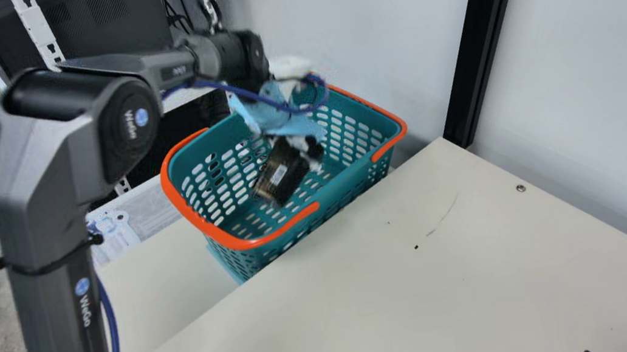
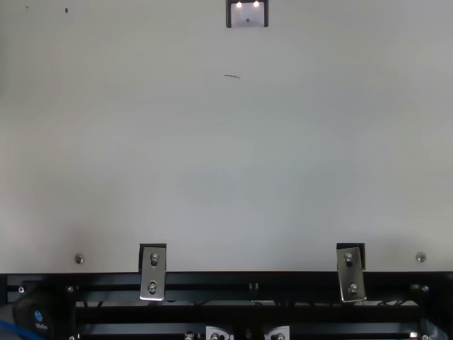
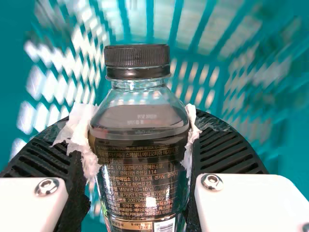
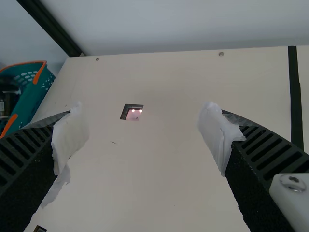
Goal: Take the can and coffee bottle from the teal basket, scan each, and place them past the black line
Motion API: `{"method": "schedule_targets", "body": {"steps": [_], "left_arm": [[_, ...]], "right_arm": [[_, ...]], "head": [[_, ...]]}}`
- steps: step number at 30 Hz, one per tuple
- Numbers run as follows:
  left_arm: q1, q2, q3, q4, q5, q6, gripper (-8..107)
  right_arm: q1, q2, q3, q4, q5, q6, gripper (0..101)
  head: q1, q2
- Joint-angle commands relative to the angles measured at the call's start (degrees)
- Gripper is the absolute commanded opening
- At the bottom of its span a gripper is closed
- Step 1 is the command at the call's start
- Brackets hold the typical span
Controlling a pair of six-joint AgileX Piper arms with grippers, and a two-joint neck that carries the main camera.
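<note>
The left gripper [image 1: 298,146] is inside the teal basket [image 1: 320,181] in the main view, shut on the dark coffee bottle [image 1: 280,173], which hangs tilted above the basket floor. In the left wrist view the left gripper [image 3: 140,133] pinches the black-capped coffee bottle [image 3: 140,116] by its sides, with white padding against it. Over the table, the right gripper [image 4: 145,137] stands open with nothing between its padded fingers. The black line [image 4: 295,96] crosses the tabletop in the right wrist view. I cannot make out the can.
A small scanner window [image 2: 248,15] with two lights is set in the cream table [image 2: 212,156] in the top view. The basket's orange handles lie along its rim, beside the table edge. A black post [image 1: 472,37] and a pale wall stand behind.
</note>
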Motion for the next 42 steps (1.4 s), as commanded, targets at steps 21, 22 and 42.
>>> {"method": "schedule_targets", "body": {"steps": [21,22,42], "left_arm": [[-10.70,-27.70,1.39,-23.08,1.39,-11.64,10],[-11.62,-28.76,1.75,-23.41,1.47,-12.03,10],[-29.85,-41.17,3.50,-25.65,7.00,-22.31,10]], "right_arm": [[0.00,0.00,0.00,0.00,0.00,0.00,101],[0.00,0.00,0.00,0.00,0.00,0.00,101],[0.00,0.00,0.00,0.00,0.00,0.00,101]], "head": [[-1.53,0.97],[-1.53,0.97],[-1.45,-15.66]]}}
